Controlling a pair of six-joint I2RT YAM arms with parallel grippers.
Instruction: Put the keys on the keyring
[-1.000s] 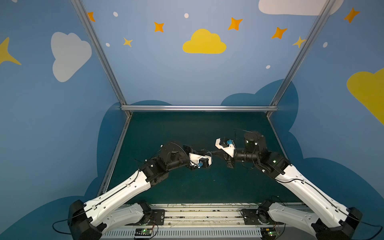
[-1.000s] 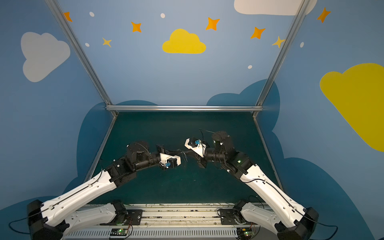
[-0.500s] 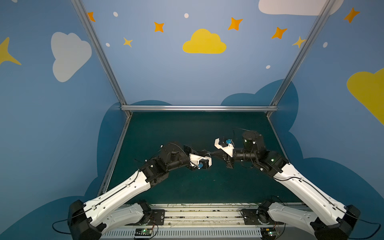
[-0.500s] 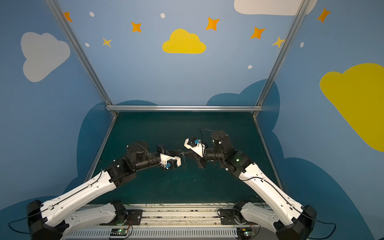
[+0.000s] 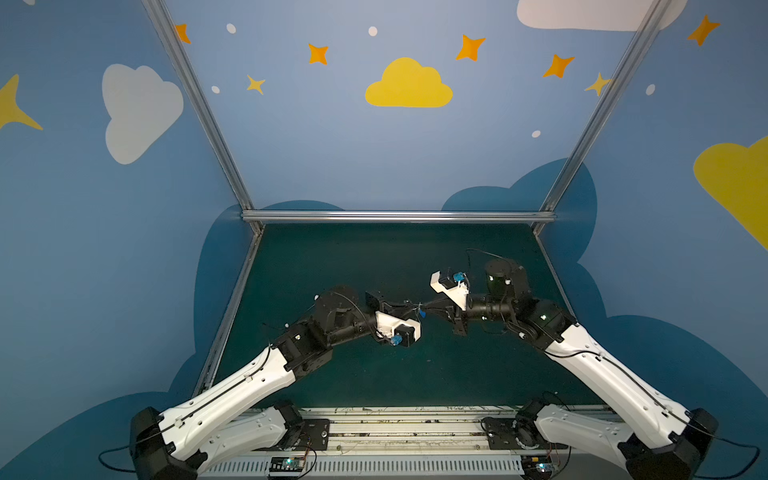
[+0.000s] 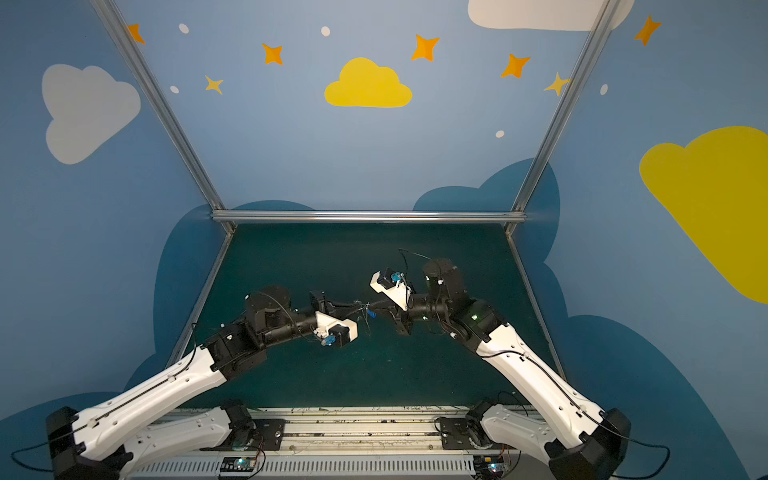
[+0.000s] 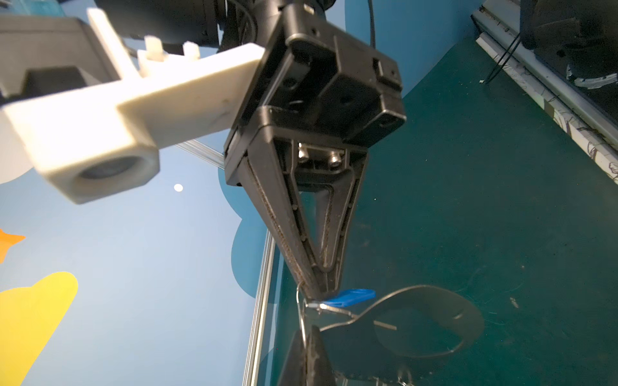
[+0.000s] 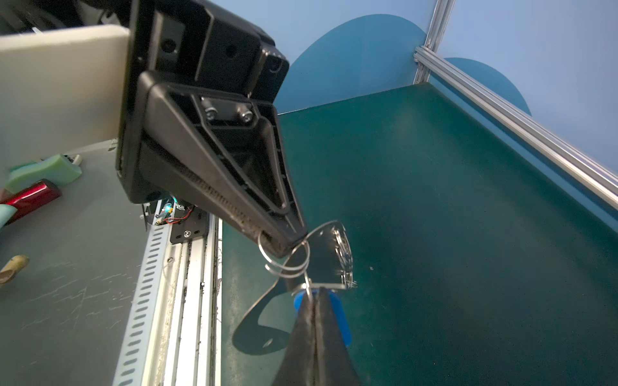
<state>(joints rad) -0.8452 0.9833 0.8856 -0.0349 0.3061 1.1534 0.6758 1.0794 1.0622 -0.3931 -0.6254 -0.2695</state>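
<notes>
You see only small shifts. Your right arm [image 5: 582, 357] eases toward the middle of the counter [image 5: 374, 257]. Its round black wrist block [image 5: 503, 274] sits a touch further left than a second ago in both top views. The right camera bracket [image 5: 451, 293] above the right pincer [image 5: 430, 311] rides slightly higher. On your left arm [image 5: 257, 374], the left camera bracket [image 5: 397, 326] beside the left pincer [image 5: 413, 308] seems to roll a little lower.

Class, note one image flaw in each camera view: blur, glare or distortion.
In both top views the frame posts splay outward, a wide-angle effect; in the left wrist view the near white camera mount is soft, out of focus; in the right wrist view the wire ring glints.
</notes>
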